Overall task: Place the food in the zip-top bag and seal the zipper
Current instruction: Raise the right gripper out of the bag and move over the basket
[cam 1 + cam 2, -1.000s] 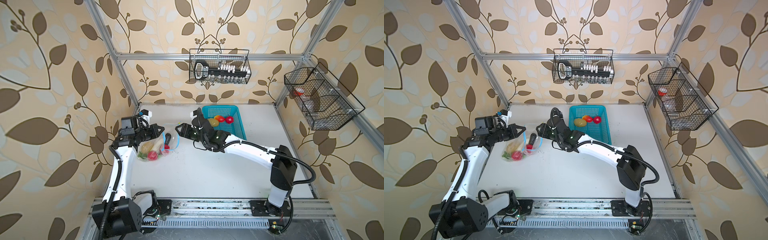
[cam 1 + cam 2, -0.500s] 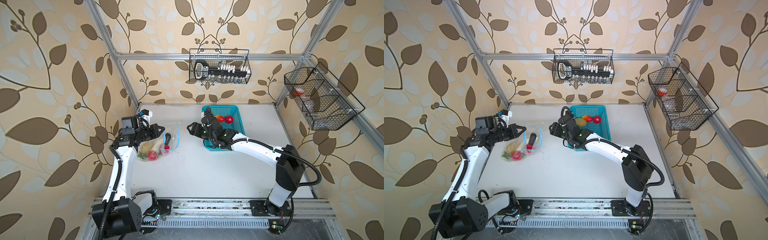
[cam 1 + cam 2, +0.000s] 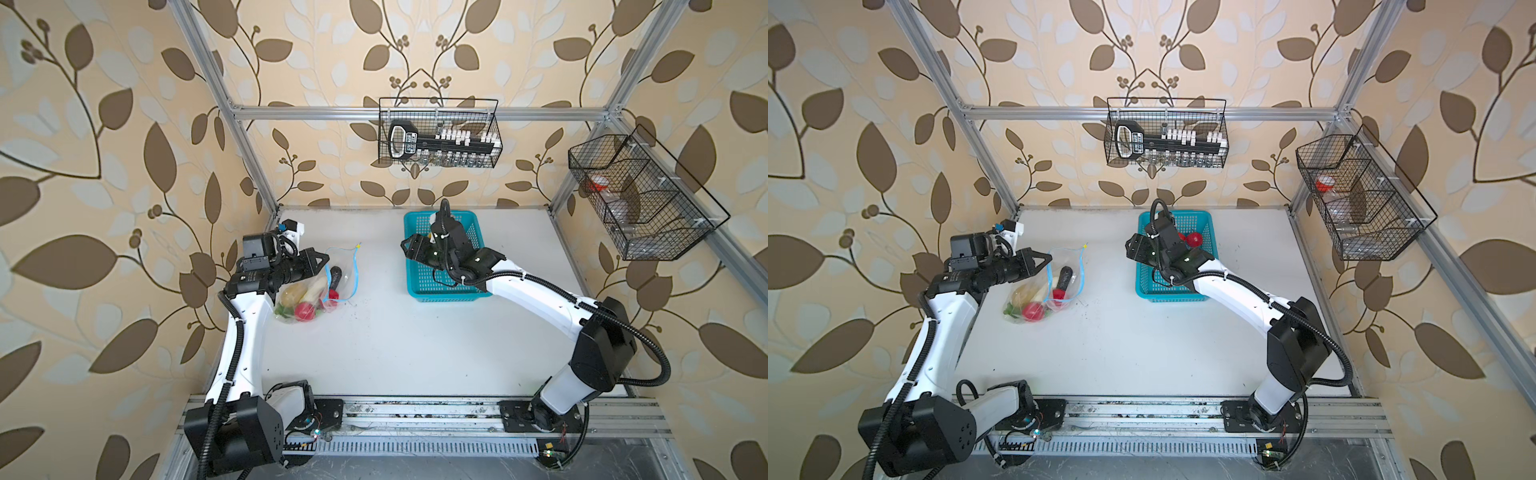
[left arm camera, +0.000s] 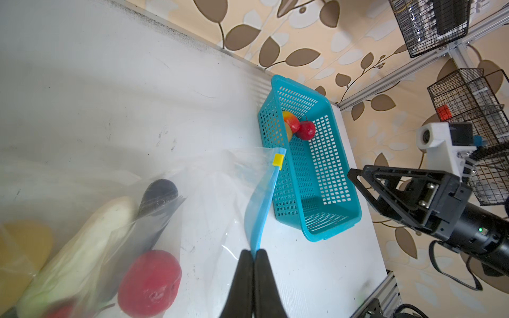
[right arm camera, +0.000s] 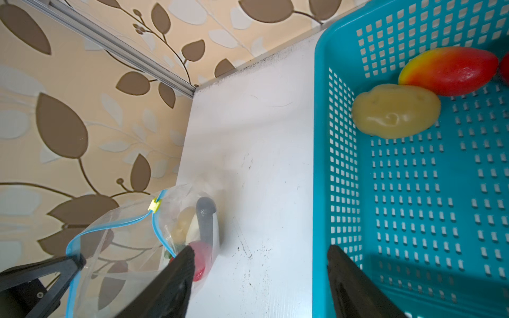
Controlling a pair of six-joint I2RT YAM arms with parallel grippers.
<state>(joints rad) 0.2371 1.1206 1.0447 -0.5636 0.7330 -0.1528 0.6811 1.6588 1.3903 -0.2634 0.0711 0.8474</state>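
The clear zip-top bag point(image 3: 347, 266) point(image 3: 1070, 259) lies at the left of the table, its mouth held up. In it are a dark eggplant point(image 4: 161, 192), a white vegetable point(image 4: 82, 242), a potato point(image 3: 293, 293) and a red fruit point(image 4: 150, 283). My left gripper point(image 4: 254, 252) point(image 3: 326, 259) is shut on the blue zipper point(image 4: 264, 203); the yellow slider point(image 4: 277, 160) sits at the far end. My right gripper point(image 5: 259, 250) point(image 3: 409, 249) hangs open and empty over the basket's left rim. A potato point(image 5: 395, 111), a red-yellow fruit point(image 5: 451, 71) and a red round fruit point(image 3: 1194, 239) lie in the basket.
The turquoise perforated basket point(image 3: 449, 293) point(image 3: 1167, 295) point(image 5: 319, 137) stands at the back middle of the white table. Two black wire racks point(image 3: 438, 137) point(image 3: 640, 199) hang on the back and right walls. Aluminium frame posts point(image 3: 249, 158) mark the corners.
My right arm has swung away from the bag to the basket, its jaws spreading wider. The left gripper and the bag have stayed put.
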